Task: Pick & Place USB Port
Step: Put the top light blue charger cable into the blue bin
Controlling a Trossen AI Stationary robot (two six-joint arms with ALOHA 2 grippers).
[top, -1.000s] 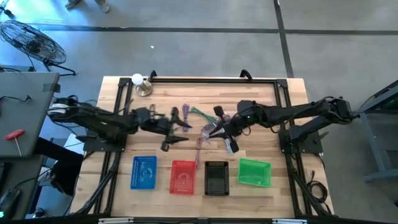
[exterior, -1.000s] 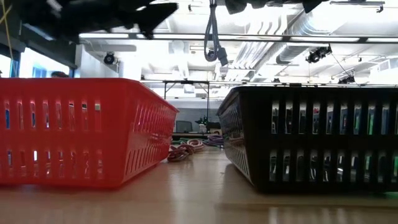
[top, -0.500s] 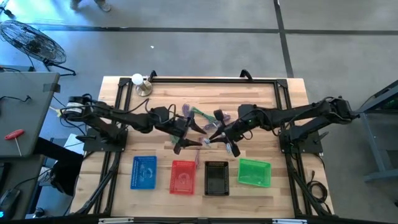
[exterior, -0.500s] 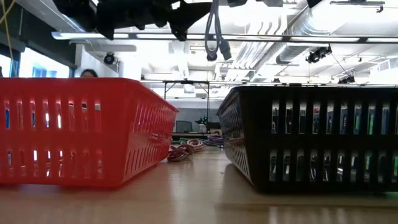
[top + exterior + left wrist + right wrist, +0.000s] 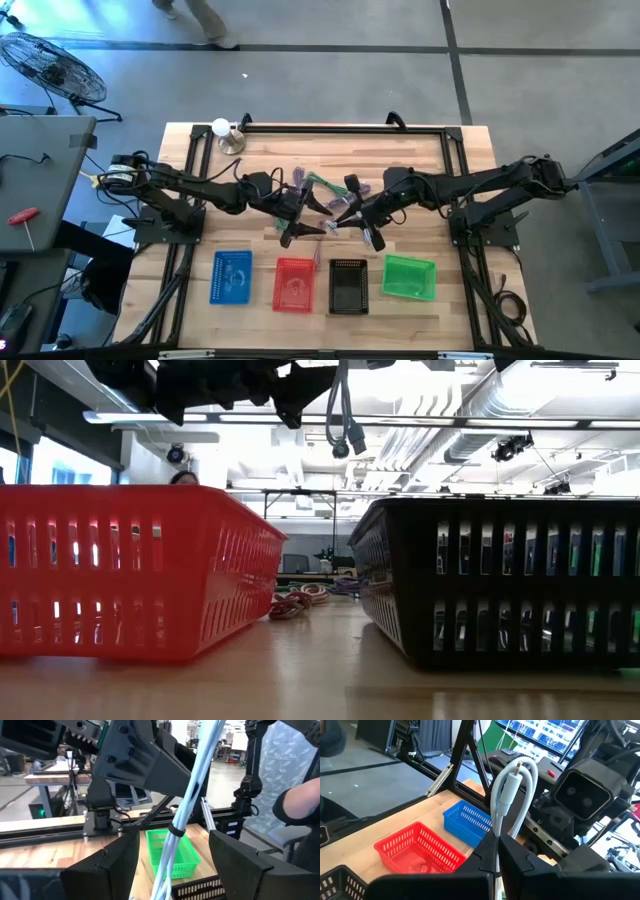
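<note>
A bundled white USB cable hangs above the table's middle, with my right gripper shut on it. Its plug ends dangle over the gap between the red and black baskets. In the left wrist view the cable runs down between the fingers of my open left gripper, with a gap on each side. A band ties the strands together. In the high view my left gripper sits just left of the right one. My right gripper pinches the cable bundle at a folded loop between its two shut fingers. It comes roughly level from the table's right side. The loop and a white plug stick out past the fingertips. The rest hangs slack below, clear of the table.
Blue, red, black and green baskets stand in a row along the near edge. A pile of loose cables lies behind the grippers. A small lamp stands at the far left corner. A person walks beyond the table.
My left gripper has moved toward the table's right, up to the hanging cable, and then stopped with its open fingers around it. The cable's dangling ends have swung slightly. My right gripper has kept its hold in place.
</note>
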